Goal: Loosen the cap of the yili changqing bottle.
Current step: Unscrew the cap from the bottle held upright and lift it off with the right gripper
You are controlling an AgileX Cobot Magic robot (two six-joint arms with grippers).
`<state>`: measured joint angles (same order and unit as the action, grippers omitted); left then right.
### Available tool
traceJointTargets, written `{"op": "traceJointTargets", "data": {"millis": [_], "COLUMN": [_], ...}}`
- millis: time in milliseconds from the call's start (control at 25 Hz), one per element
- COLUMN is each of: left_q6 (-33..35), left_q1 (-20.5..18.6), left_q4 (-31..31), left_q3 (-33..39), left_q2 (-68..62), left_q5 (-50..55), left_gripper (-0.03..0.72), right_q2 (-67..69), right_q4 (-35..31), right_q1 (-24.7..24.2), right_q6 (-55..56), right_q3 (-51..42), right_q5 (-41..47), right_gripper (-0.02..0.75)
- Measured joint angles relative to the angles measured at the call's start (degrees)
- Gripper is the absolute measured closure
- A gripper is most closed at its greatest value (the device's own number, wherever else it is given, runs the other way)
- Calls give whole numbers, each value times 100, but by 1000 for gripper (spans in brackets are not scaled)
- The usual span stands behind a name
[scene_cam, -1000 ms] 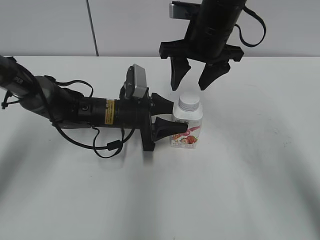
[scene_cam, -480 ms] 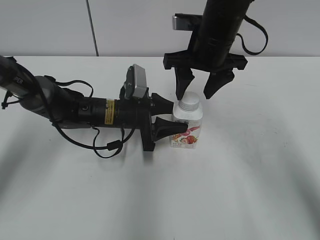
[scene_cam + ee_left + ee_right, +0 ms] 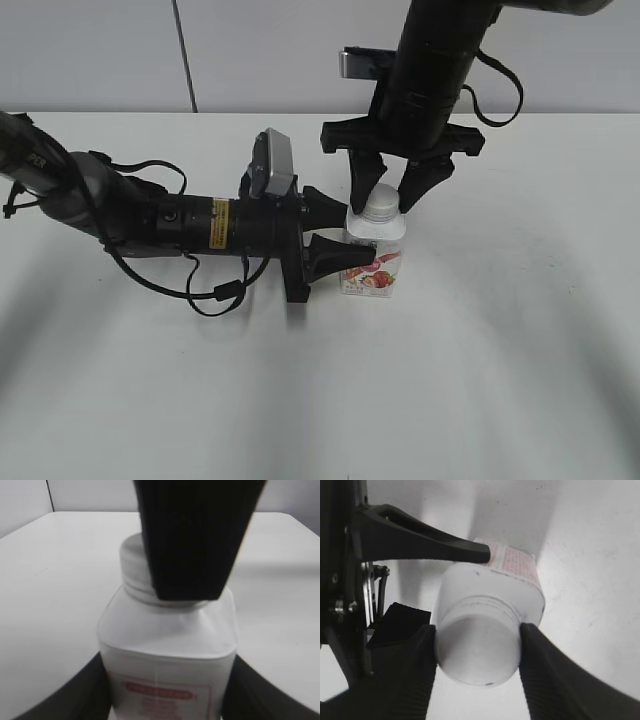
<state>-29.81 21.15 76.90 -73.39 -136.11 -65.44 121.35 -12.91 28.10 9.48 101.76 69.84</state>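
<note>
The yili changqing bottle (image 3: 376,255) stands upright on the white table (image 3: 500,330), white with a red-pink label. My left gripper (image 3: 358,238) reaches in from the left and is shut on the bottle's body; its jaws press both sides in the left wrist view (image 3: 167,700). The white cap (image 3: 381,201) sits on the neck. My right gripper (image 3: 383,206) comes down from above with a finger pressed on each side of the cap. In the right wrist view the cap (image 3: 477,652) fills the gap between the fingers (image 3: 477,667). One right finger hides part of the cap (image 3: 131,560) in the left wrist view.
The left arm (image 3: 150,215) lies low along the table with looped cables (image 3: 215,295) beside it. A grey wall (image 3: 250,50) runs behind the table's far edge.
My right gripper has come down from above the bottle and its fingers have narrowed onto the cap. The left gripper and the bottle have not moved.
</note>
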Motion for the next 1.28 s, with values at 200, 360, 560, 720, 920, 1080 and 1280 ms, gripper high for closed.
{"op": "traceJointTargets", "data": {"millis": [200, 360, 560, 720, 920, 1080, 1280], "left_q6": [0, 0, 0, 0, 5, 5, 5], "left_q1": [0, 0, 0, 0, 0, 0, 0], "left_q4": [0, 0, 12, 18, 24, 24, 19], "left_q3": [0, 0, 0, 0, 0, 0, 0], "left_q2": [0, 0, 0, 0, 0, 0, 0], "left_q5": [0, 0, -6, -10, -10, -10, -10], "left_gripper": [309, 309, 309, 311, 311, 311, 311], "right_q2": [0, 0, 0, 0, 0, 0, 0], "right_q4": [0, 0, 0, 11, 59, 66, 43], "right_q1": [0, 0, 0, -6, -6, -6, -6], "right_q6": [-14, -714, -3051, -5471, -7811, -8064, -7410], "right_q3": [0, 0, 0, 0, 25, 25, 31], "right_q5": [0, 0, 0, 0, 0, 0, 0], "right_gripper": [339, 339, 339, 340, 341, 341, 312]}}
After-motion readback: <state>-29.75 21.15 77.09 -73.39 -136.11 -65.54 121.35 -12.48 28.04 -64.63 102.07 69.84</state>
